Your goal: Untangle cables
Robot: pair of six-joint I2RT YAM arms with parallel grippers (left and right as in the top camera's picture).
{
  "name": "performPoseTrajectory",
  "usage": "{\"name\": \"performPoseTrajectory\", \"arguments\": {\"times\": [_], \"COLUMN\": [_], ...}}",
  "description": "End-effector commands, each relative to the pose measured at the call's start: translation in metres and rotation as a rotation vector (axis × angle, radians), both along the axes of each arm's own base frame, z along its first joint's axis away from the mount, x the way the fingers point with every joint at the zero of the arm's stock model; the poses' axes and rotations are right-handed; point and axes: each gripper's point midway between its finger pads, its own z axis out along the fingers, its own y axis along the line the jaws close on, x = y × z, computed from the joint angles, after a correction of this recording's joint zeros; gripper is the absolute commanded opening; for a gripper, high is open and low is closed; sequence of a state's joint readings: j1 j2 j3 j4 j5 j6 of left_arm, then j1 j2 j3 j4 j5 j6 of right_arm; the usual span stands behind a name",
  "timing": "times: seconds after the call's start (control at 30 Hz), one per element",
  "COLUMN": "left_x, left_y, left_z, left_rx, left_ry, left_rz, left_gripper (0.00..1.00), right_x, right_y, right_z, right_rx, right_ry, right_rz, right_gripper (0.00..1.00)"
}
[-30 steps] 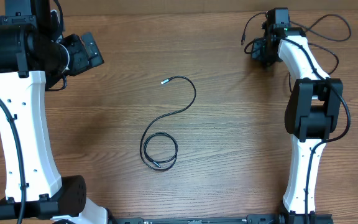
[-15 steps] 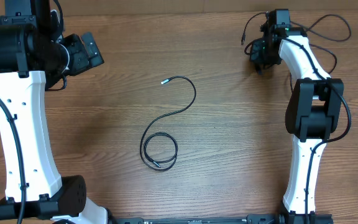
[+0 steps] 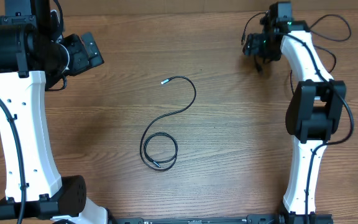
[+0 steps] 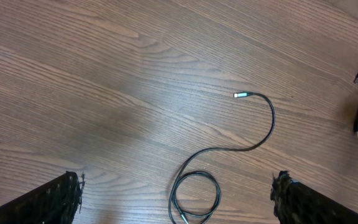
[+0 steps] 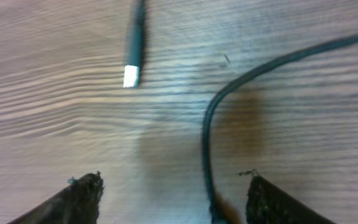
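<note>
- Right wrist view is blurred. Of the right gripper (image 5: 174, 198) only two dark fingertips (image 5: 82, 193) show, cut off by the bottom edge.
- They stand well apart and pinch nothing. The second cable (image 5: 206, 149) lies loose on the table (image 5: 55, 112) between them, nearer the right-hand one, and leaves the frame at the upper right.
- Its plug (image 5: 135, 40), pale at the tip, lies apart to the upper left, with its upper end cut off.
- Overhead, the right gripper is mostly hidden under its own wrist, and I cannot tell which thin cords beside it are task cables.
- In the left wrist view the left gripper (image 4: 178, 186) is spread wide and empty, with only its fingertips showing at the bottom corners.
- The centre cable (image 3: 193, 93) lies mid-table, well apart from both grippers, with a silver tip (image 3: 164, 81) at the far end, an S-curve, then a small loop. The left wrist view cuts the loop off.
- The left arm (image 3: 20, 124) runs up the left side with its wrist turned inward. The right arm (image 3: 306, 155) stretches to the far right corner.
</note>
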State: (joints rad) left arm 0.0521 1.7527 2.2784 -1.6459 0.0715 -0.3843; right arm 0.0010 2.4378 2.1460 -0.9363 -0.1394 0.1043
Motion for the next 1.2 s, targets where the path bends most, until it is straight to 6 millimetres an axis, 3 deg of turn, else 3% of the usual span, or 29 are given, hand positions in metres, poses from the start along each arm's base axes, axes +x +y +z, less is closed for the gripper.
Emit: {"name": "performPoseTrajectory", "arguments": {"times": [0.0,0.1,0.23,0.43,0.5,0.7,0.87,1.07,1.17], "left_x": [0.001,0.001,0.001,-0.004,-0.008,-0.009,-0.01,-0.011,-0.011], "left_y": [-0.002,-0.002,-0.002,-0.013,-0.021,-0.033,-0.039,-0.049,-0.051], "left_z": [0.001,0.001,0.001,-0.001,-0.001,0.001,0.002,0.004,0.004], "left_rx": [0.013,0.013,0.011,-0.042,-0.072,-0.123,-0.136,-0.176,-0.18], "left_ry": [-0.005,-0.005,-0.005,0.017,0.027,0.02,0.011,0.002,-0.004], "left_rz": [-0.025,-0.025,-0.026,-0.064,-0.114,-0.164,-0.22,-0.274,-0.297], "left_gripper": [1.0,1.0,1.0,0.99,1.0,1.0,1.0,1.0,1.0], "right_x": [0.009,-0.007,-0.03,-0.057,-0.062,-0.07,-0.077,-0.073,-0.073], "right_y": [0.021,0.051,0.079,0.102,0.103,0.082,0.074,0.107,0.118], "right_z": [0.101,0.127,0.145,0.165,0.174,0.21,0.253,0.296,0.307], "right_rx": [0.102,0.247,0.38,0.386,0.368,0.249,0.313,0.498,0.557], "right_ry": [-0.178,-0.173,-0.113,-0.072,-0.074,-0.134,-0.211,-0.31,-0.328], "right_rz": [0.054,0.137,0.156,0.182,0.151,-0.068,-0.209,-0.068,-0.013], "right_gripper": [0.8,0.84,1.0,1.0,1.0,1.0,1.0,1.0,1.0]}}
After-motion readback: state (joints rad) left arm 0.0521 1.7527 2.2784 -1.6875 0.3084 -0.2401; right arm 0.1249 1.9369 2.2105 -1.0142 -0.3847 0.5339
